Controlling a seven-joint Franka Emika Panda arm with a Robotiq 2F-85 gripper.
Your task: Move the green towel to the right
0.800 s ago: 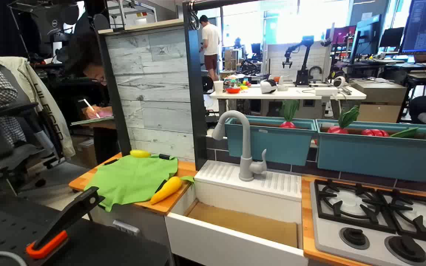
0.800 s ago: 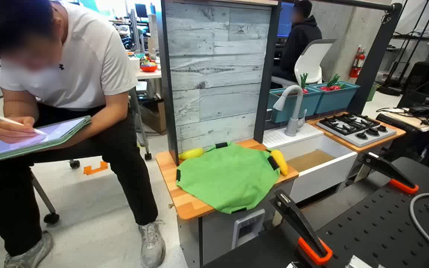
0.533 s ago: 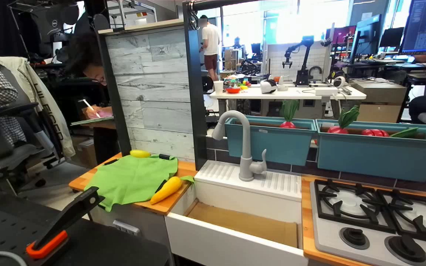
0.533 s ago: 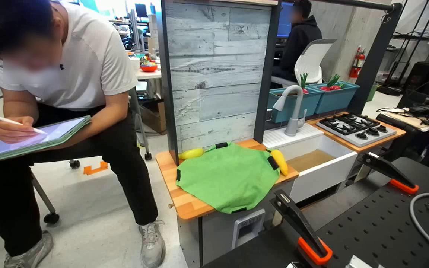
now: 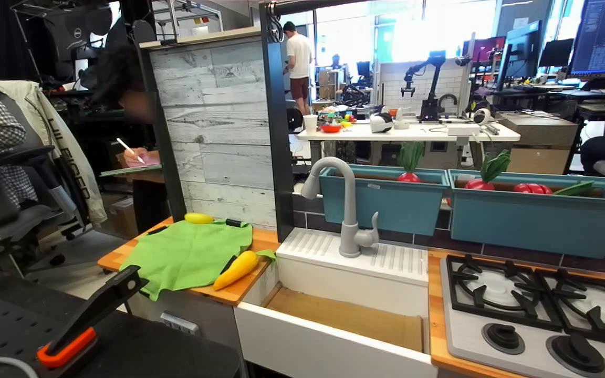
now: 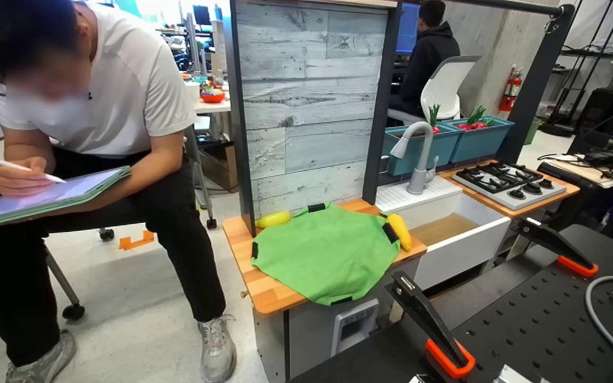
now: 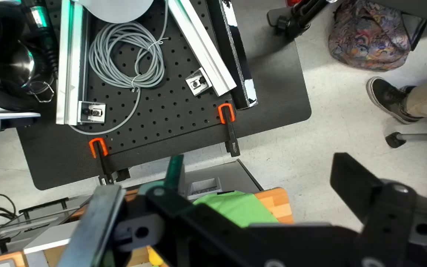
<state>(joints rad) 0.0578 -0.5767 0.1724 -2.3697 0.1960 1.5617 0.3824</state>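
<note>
From your black two-fingered gripper [image 7: 257,167], spread wide and empty, the flat green cloth towel [image 7: 240,207] lies toward seven o'clock in the wrist view, well apart.

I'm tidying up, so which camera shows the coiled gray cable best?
The wrist view: it shows the gray cable from above, coil included. Both exterior views catch only a stretch, apparently of it, near an edge.

towel [image 6: 328,255]: plain green, black edge patches [image 6: 391,232]. tabletop [image 6: 272,298]: orange-brown wood blocks. back-edge panel [image 6: 312,106]: pale grey wood grain. yellow item [image 6: 274,219] near back-left corner; deeper yellow item [image 6: 400,232] near right edge.
</note>
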